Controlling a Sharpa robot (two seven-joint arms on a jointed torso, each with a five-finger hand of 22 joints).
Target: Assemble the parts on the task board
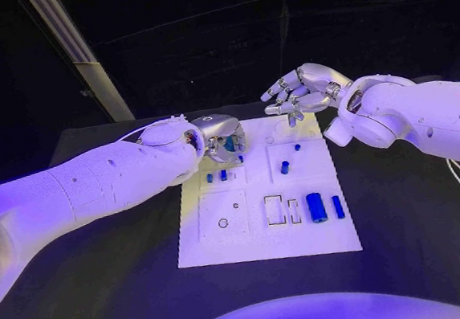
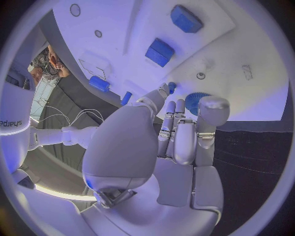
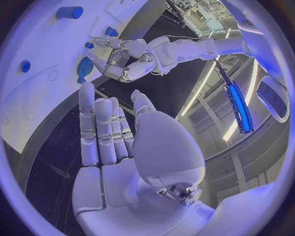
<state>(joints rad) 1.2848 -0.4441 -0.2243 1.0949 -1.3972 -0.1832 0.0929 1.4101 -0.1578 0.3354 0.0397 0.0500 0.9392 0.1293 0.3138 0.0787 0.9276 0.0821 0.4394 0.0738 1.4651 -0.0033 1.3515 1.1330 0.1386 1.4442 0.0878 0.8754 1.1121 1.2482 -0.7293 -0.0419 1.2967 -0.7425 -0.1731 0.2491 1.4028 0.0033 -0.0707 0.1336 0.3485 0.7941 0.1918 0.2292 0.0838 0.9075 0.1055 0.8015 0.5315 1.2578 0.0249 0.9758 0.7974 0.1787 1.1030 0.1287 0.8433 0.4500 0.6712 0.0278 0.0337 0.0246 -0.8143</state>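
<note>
Black tabletop (image 1: 112, 307), carrying the white task board (image 1: 268, 239) at its middle. Blue parts spread across the board: large blue cylinder (image 1: 316, 207) beside a slimmer blue bar (image 1: 338, 207) near the front right, small blue peg (image 1: 286, 167) mid-board, 2 short blue pieces (image 1: 216, 176) at the left edge.

Left robot hand (image 1: 221, 138) low over the board's far left corner, fingers drawn together and reaching down toward a round blue part (image 2: 195, 102); cannot tell whether gripped or merely touched. Right robot hand (image 1: 304, 90) raised over the far edge, fingers loosely apart, holding nothing.

Likely risks: fingertips nudging the round part aside instead of closing on it; left forearm sweeping the 2 short pieces; board sliding under a sideways push, with both robot hands crowded at the far end.
</note>
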